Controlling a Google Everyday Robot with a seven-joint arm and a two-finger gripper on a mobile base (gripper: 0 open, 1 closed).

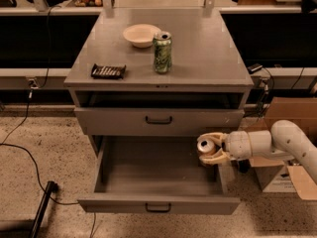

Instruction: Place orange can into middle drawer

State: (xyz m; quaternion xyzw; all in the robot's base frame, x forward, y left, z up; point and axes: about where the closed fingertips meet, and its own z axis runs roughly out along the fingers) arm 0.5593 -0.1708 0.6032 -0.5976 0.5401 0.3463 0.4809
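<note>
Orange can (206, 145) was pinched between the fingers of the gripper (208, 150), low over the right rear part of the open middle drawer (158, 205), near its right wall. Likely risk: a release here could clip that wall or topple the can, since it wasn't centred over the floor.

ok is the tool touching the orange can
Touching: the camera view shows the tool, over the right side of the middle drawer, clamped around the orange can.
</note>
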